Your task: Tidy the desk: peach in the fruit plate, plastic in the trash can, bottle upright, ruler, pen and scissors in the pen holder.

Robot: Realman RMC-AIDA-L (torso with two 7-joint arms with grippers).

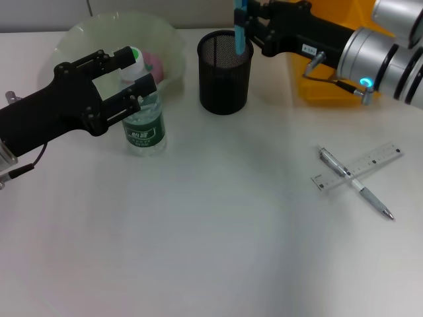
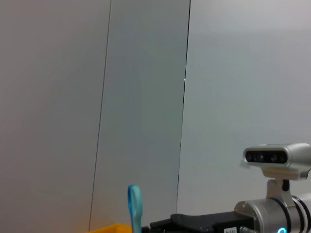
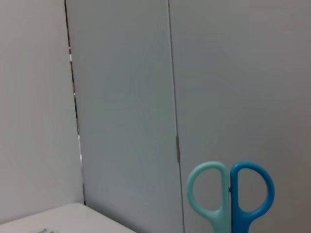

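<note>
Ruler (image 1: 360, 165), a clear plastic strip, and silver pen (image 1: 353, 182) lie crossed nearest me, untouched. Further back, my left gripper (image 1: 129, 78) spreads its fingers above the upright clear water bottle (image 1: 143, 122). Farthest, my right gripper (image 1: 248, 30) pinches blue-handled scissors (image 1: 239, 26) over the black mesh pen holder (image 1: 225, 71) (nearly in, I judge).

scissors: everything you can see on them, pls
The scissors have plastic loop handles, one pale teal, one blue, side by side and closed in the right wrist view. They stand upright, handles up, blades down over the black mesh pen holder at the desk's far side. The right claw is gripping them. The blades are hidden.
</note>
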